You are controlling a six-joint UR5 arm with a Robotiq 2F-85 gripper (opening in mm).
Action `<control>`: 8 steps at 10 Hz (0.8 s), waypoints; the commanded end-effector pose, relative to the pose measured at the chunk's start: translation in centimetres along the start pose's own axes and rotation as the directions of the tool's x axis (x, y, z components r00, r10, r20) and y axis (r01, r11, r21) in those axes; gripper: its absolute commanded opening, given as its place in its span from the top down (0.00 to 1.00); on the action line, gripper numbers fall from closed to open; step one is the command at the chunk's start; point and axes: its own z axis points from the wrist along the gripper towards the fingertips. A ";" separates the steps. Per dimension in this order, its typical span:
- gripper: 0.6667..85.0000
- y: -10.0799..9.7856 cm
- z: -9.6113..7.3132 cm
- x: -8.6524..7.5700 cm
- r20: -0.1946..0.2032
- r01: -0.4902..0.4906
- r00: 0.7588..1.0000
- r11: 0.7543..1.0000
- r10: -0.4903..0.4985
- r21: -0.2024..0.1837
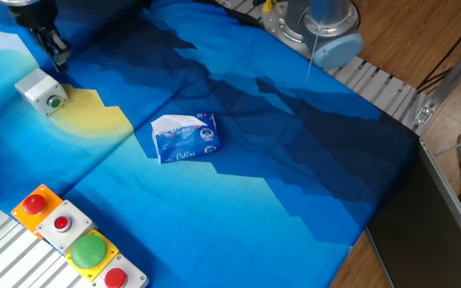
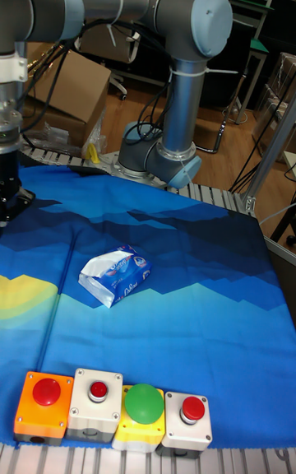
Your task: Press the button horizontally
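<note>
The button point(image 1: 54, 102) is a small green disc set in the side of a light-grey box point(image 1: 38, 85), which rests on the blue cloth at the far left. My gripper point(image 1: 57, 54) hangs just behind and above the box, its dark fingers pointing down and not touching it. No gap or contact between the fingertips can be made out. In the tall fixed view the gripper point(image 2: 8, 209) shows only at the left edge, and the grey box is out of frame.
A blue-and-white tissue packet point(image 1: 184, 136) lies mid-cloth. Several other button boxes point(image 1: 74, 240) line the front-left table edge, including a large green dome on yellow point(image 2: 144, 404). The robot base point(image 1: 310, 24) stands at the back.
</note>
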 end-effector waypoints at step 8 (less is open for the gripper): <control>1.00 -2.0 -0.2 0.6 -0.033 0.210 0.978 0.976 -0.208 0.055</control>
